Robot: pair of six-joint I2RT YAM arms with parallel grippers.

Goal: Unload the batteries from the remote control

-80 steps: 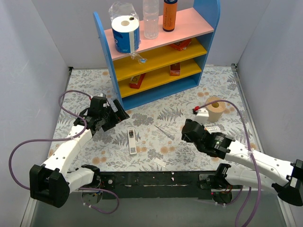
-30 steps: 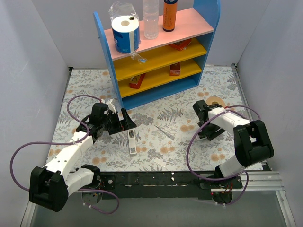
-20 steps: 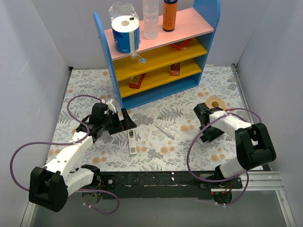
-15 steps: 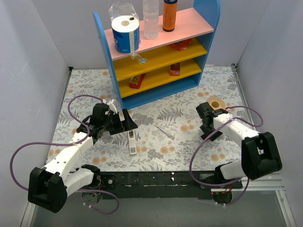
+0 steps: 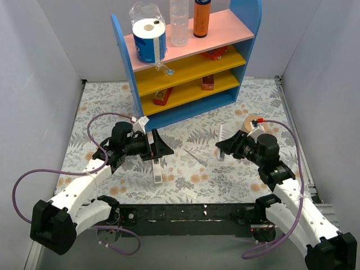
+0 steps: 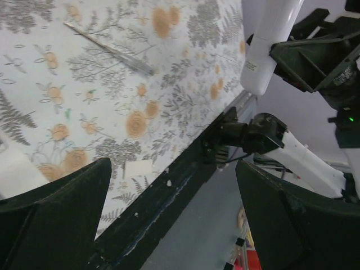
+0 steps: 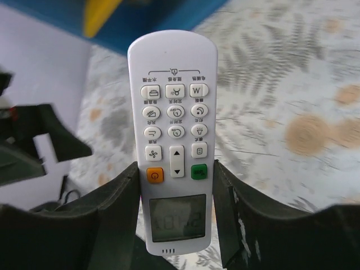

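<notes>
My right gripper (image 5: 226, 147) is shut on a white remote control (image 5: 221, 135) and holds it above the table, right of centre. In the right wrist view the remote (image 7: 173, 112) stands between the fingers (image 7: 112, 214) with its buttons and screen facing the camera. A second slim remote (image 5: 157, 169) lies flat on the table left of centre. My left gripper (image 5: 157, 147) is open and empty just over its far end. In the left wrist view the open gripper (image 6: 173, 169) faces the held remote (image 6: 264, 45). No batteries show in any view.
A thin grey pen-like stick (image 5: 194, 156) lies mid-table, also in the left wrist view (image 6: 109, 48). A small white flat piece (image 5: 190, 194) lies near the front edge. A tape roll (image 5: 257, 120) sits behind my right arm. A blue shelf unit (image 5: 185, 62) stands at the back.
My right arm has swung round from the tape roll and now holds the white remote up toward the centre. My left gripper has moved right, over the lying remote.
</notes>
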